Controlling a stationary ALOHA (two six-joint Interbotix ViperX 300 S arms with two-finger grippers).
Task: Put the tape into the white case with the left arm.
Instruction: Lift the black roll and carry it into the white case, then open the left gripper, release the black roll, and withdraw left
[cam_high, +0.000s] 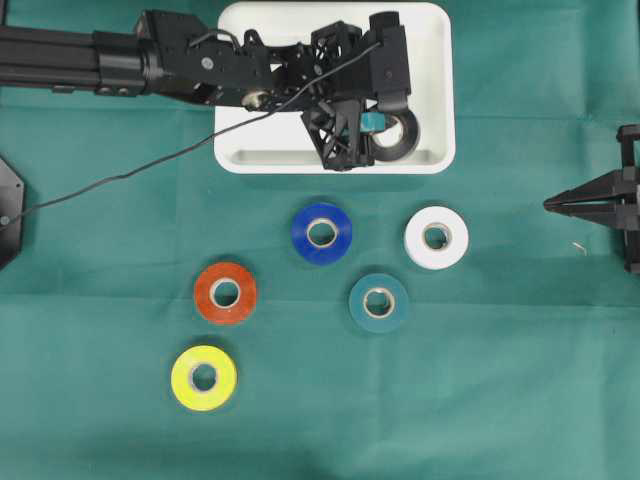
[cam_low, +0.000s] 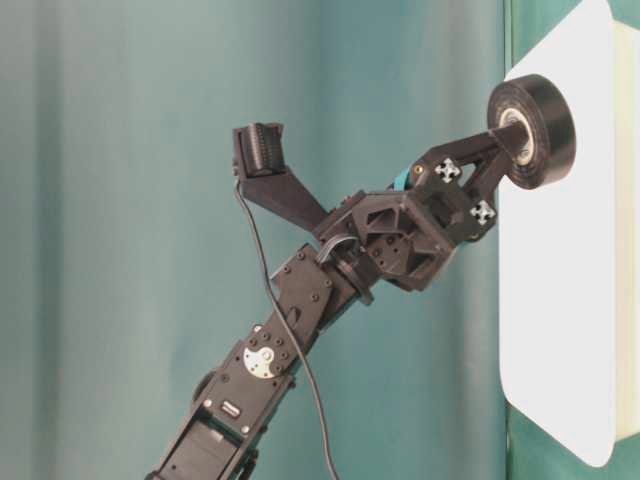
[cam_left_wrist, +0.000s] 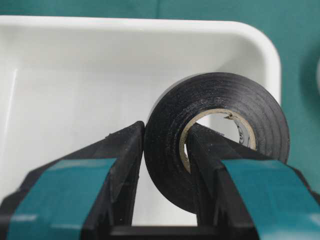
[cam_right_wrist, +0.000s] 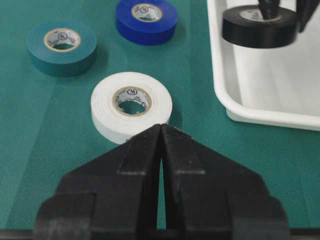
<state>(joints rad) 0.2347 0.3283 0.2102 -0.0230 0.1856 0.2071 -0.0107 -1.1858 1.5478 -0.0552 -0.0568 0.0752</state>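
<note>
Overhead view first, from the near edge of the cloth (cam_high: 520, 400) outward. Nearest to you lies the yellow roll (cam_high: 204, 377) at about 7 o'clock from the picture's centre. Next come the orange roll (cam_high: 225, 292) at 8 o'clock and the teal roll (cam_high: 379, 302) at 4 o'clock, then the blue roll (cam_high: 322, 233) just above centre and the white roll (cam_high: 436, 237) at 3 o'clock. All five lie flat and apart from one another.

Your right gripper (cam_high: 550, 205) sits at the 3 o'clock edge, pointing inward; the right wrist view shows its two plain black fingers (cam_right_wrist: 140, 165) pressed together on nothing, with the white roll just beyond their tips.

Farthest away, at 12 o'clock, is the case (cam_high: 435, 60). Your left arm (cam_high: 200, 65) reaches in from 10 o'clock across its rim, and your left gripper (cam_high: 375, 130) hangs over the case's near right corner. It is clenched on the black roll (cam_high: 400, 138): in the left wrist view one teal-banded finger (cam_left_wrist: 220, 155) goes through the core and the other presses on the outside, pinching the roll's wall between them. The black roll is over the case floor, inside the rim, at about 4 o'clock of the case's inside. You cannot tell from these views whether it touches the floor.
</note>
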